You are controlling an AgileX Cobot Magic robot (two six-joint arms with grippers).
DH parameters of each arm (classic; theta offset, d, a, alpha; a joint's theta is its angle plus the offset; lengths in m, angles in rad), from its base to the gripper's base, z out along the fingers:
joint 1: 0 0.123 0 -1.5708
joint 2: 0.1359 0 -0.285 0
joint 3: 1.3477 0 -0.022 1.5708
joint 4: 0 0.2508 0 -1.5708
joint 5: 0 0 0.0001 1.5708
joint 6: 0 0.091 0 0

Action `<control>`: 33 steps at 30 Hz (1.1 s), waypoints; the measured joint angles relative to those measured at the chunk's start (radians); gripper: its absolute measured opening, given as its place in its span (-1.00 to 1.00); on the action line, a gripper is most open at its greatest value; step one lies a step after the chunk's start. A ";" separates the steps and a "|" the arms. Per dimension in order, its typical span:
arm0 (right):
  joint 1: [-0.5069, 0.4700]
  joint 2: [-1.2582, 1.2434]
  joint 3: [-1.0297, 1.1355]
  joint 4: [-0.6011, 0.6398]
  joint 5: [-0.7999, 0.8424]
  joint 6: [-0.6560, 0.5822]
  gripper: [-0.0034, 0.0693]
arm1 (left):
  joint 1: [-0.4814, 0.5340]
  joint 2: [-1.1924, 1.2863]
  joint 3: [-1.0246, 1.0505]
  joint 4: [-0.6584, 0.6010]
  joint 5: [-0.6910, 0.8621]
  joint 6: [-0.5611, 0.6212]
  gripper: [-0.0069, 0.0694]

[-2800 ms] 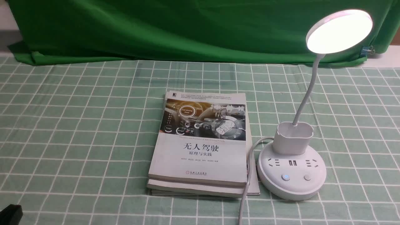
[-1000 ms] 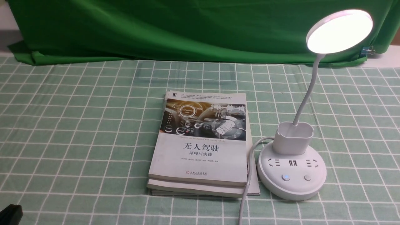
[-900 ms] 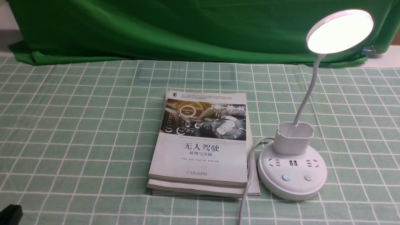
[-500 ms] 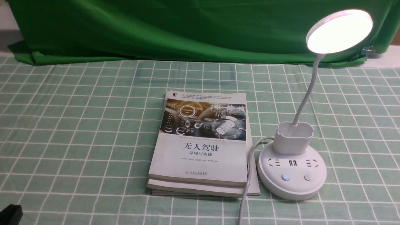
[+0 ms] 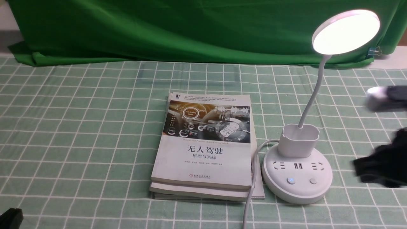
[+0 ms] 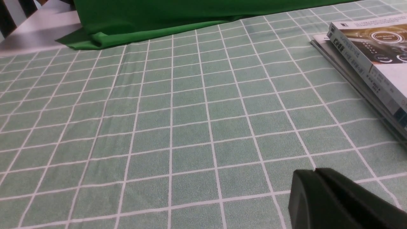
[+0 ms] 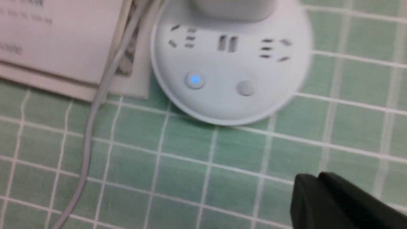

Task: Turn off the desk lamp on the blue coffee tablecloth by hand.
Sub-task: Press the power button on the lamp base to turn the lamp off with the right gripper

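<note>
The white desk lamp stands at the right on the pale green checked tablecloth [image 5: 79, 127]. Its disc head [image 5: 346, 31] is lit. Its round base [image 5: 297, 183] carries a blue-lit button [image 5: 291, 180] and a plain button [image 5: 313, 181]; both show in the right wrist view, the lit button [image 7: 195, 79] and the plain one [image 7: 244, 88]. My right gripper [image 5: 359, 168] is blurred, right of the base and apart from it; in its wrist view it [image 7: 314, 178] is shut and empty. My left gripper [image 6: 314, 171] is shut and empty over bare cloth, seen at the front view's lower left corner [image 5: 11, 218].
A stack of books [image 5: 206, 146] lies just left of the lamp base. The lamp's white cable [image 5: 251, 190] runs between them toward the front edge. A dark green backdrop cloth [image 5: 190, 28] hangs behind. A metal clip [image 5: 375, 51] holds it at far right.
My right arm has come into the front view from the right edge, blurred with motion, and now sits right of the lamp base. The lamp stays lit. The left gripper has not moved.
</note>
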 joint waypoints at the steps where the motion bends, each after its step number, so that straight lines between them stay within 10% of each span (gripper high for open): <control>1: 0.020 0.035 -0.002 0.000 -0.015 0.000 -0.81 | 0.000 0.000 0.000 0.000 0.000 0.000 -0.82; 33: 0.041 0.363 -0.024 0.008 -0.308 0.000 -0.81 | 0.000 0.000 0.000 0.000 0.000 0.000 -0.82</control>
